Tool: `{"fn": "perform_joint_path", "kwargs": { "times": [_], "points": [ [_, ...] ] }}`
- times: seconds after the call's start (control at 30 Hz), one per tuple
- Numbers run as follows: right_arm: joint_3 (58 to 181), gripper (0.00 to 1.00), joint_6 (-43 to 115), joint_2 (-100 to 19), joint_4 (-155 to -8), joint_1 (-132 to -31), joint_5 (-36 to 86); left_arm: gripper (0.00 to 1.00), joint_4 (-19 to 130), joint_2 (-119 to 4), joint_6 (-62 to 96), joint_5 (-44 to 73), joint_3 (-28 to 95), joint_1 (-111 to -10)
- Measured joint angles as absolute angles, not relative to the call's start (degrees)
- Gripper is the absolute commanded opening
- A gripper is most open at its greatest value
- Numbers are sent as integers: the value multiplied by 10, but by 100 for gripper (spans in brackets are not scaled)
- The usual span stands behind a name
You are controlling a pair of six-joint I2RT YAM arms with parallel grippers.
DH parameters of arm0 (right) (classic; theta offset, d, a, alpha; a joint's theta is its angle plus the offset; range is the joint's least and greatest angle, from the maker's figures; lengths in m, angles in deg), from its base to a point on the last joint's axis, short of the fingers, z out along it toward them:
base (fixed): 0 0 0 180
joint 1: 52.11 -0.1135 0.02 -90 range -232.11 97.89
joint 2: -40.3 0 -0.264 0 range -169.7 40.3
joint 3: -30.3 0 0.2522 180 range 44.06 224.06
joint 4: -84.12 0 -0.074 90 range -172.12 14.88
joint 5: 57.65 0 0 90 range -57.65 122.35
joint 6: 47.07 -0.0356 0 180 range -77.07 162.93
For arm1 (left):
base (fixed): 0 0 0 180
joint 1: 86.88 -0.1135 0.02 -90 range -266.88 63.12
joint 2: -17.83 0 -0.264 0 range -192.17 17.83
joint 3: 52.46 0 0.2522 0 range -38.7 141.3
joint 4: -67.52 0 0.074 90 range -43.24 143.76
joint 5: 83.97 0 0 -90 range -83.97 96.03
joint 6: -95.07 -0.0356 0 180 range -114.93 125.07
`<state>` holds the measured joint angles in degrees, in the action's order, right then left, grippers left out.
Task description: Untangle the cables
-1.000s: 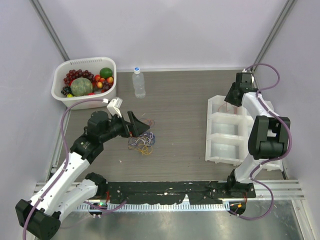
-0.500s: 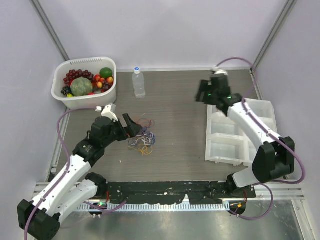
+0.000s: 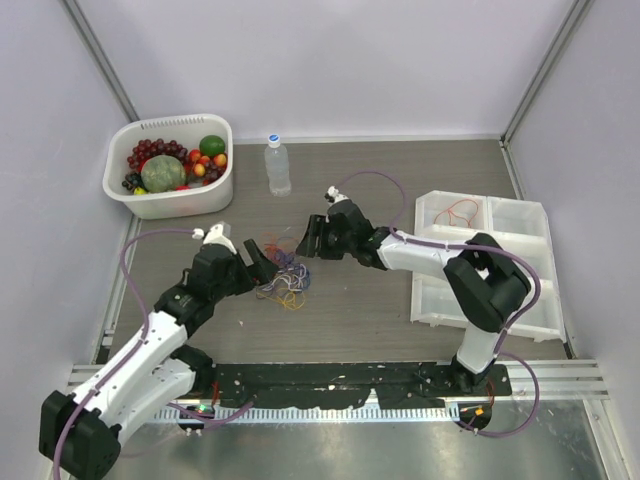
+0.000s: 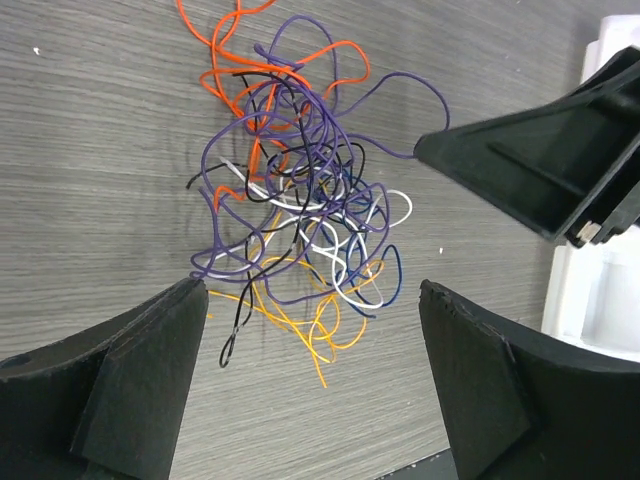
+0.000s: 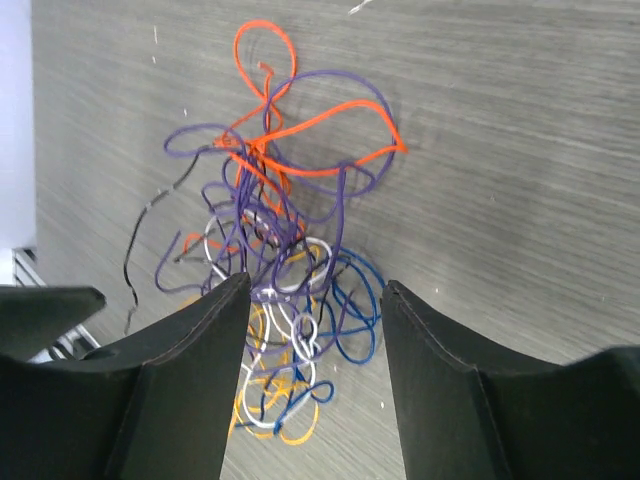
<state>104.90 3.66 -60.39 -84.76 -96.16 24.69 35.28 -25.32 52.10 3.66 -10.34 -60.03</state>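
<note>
- On the grey table (image 3: pixel 380 180), the largest loose thing is the white tray (image 3: pixel 520 215) at the right. One red loop (image 3: pixel 461 210) lies in its far left compartment, well apart from the other wires.
- At the far left corner sits a white basket (image 3: pixel 170 208) of fruit (image 3: pixel 165 172), with a bottle (image 3: pixel 278 168) upright near it. Neither touches the work.
- The left gripper (image 4: pixel 312 385) hovers over the left side of the heap, its jaws wide apart and holding nothing.
- The right gripper (image 5: pixel 315 370) faces it from the opposite side. Its jaws are also apart and empty, and the knot shows through the gap.
- The cables (image 3: pixel 286 280) lie in one tangled heap on the table between the two grippers, left of the middle.
- Within the heap, purple strands (image 4: pixel 305 120) loop over orange strands (image 4: pixel 235 95). A white strand (image 4: pixel 400 200) and yellow strands (image 4: pixel 322 330) are threaded through lower down.
- Risk: the strands are thin and crowded, so either gripper closing here would likely pinch several colours at once. A pull would then drag the whole heap or tighten the knot.
- Risk: the two grippers are near each other, so approaching from both sides could bump one against the other.
- Risk: a single hair-thin wire caught only at its edge may slip out of the grip.
</note>
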Motion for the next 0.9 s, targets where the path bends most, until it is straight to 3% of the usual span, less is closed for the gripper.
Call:
{"fn": "perform_joint_path", "kwargs": {
  "times": [0.1, 0.23, 0.3, 0.33, 0.43, 0.53, 0.67, 0.9],
  "points": [
    [1051, 47, -7, -617, -869, -956, 258, 81, 351, -291, 498, 36, -86, -600],
    [1050, 29, -56, -634, -905, -950, 262, 79, 355, -330, 465, 37, -55, -600],
    [1050, 14, -76, -643, -927, -944, 255, 79, 369, -338, 453, 39, -52, -598],
    [1050, 1, -87, -649, -943, -942, 246, 79, 375, -340, 449, 39, -52, -595],
    [1037, 1, -121, -658, -993, -928, 220, 80, 414, -338, 437, 39, -60, -578],
    [1011, 1, -161, -655, -1041, -916, 187, 70, 520, -318, 435, 43, -112, -569],
    [951, 1, -240, -622, -1113, -908, 154, 63, 698, -292, 432, 38, -219, -569],
    [907, 1, -340, -543, -1189, -909, 127, 68, 926, -361, 375, 24, -289, -569]
  ]
}}
